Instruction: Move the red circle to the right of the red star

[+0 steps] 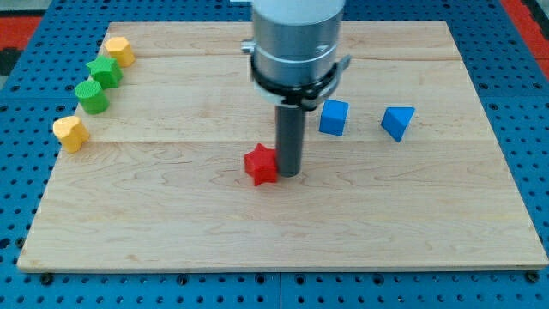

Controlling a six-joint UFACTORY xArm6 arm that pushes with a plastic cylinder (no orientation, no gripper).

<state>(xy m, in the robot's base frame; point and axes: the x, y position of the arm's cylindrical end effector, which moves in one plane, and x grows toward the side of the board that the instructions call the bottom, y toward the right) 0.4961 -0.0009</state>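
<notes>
The wooden bench (283, 232) fills most of the view, with wide bare wood along its bottom and on its right. The arm's grey body (297, 43) comes down from the view's top and hides the wood behind it. The arm carries no pincer, only a dark rod. My tip (289, 174) touches the right side of the red star (261, 164). A blue cube (334, 117) and a blue triangular block (397, 122) lie to the right. Near the left edge stand two yellow blocks (119, 51) (69, 132), a green star (105, 71) and a green cylinder (91, 95). No red circle can be seen; possibly the arm hides it.
</notes>
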